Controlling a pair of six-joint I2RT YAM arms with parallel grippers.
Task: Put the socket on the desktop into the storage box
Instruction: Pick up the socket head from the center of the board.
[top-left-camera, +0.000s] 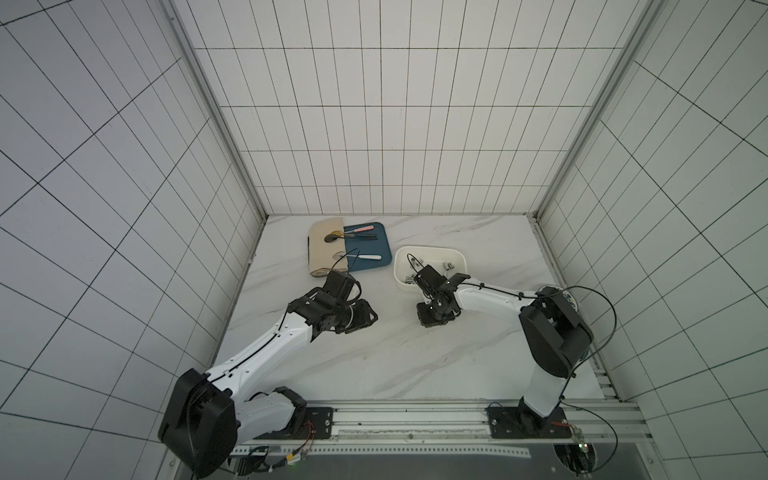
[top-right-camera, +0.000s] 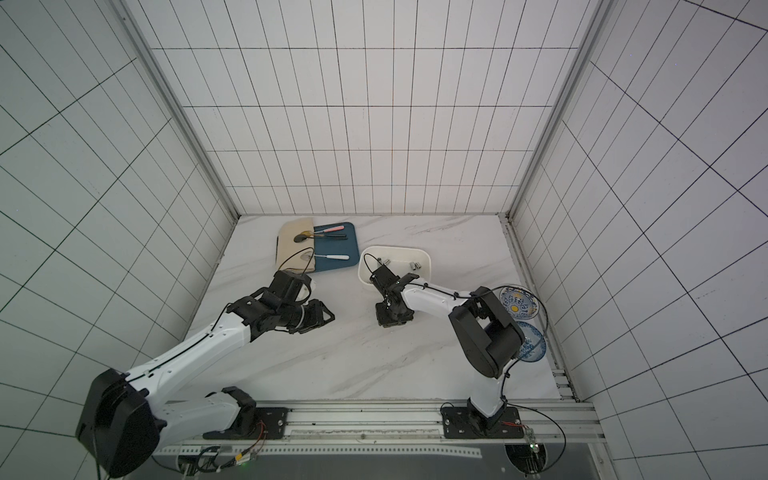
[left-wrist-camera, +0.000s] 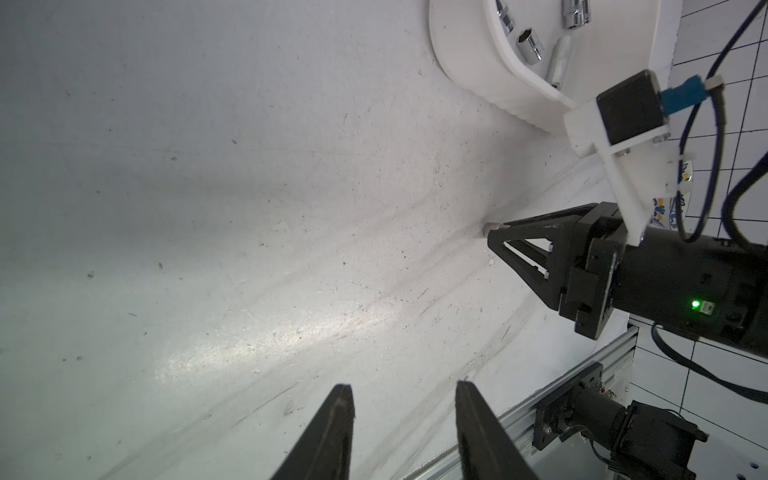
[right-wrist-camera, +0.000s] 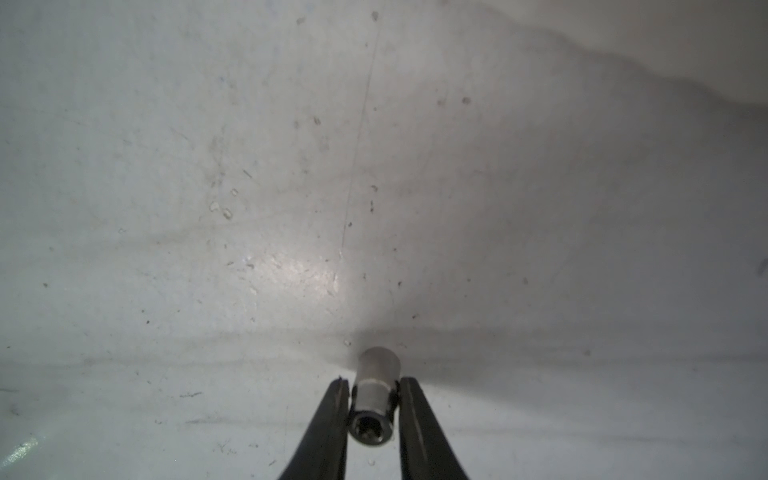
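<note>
In the right wrist view, the fingers of the right end effector (right-wrist-camera: 373, 380) are cut off by the bottom edge, and the far end of the socket (right-wrist-camera: 375, 399) is a little blurred. In the left wrist view, only a tiny bit of the socket is seen. There the storage box (left-wrist-camera: 467, 70) is cut off by the top edge and the left end effector (left-wrist-camera: 404, 384) by the bottom edge. In both top views, the socket is hidden under the right arm (top-left-camera: 490, 297), and the near rim of the storage box is covered too. The metal pieces (top-left-camera: 446, 265) inside are too small to be told apart. A plate (top-right-camera: 519, 305) is partly hidden.
</note>
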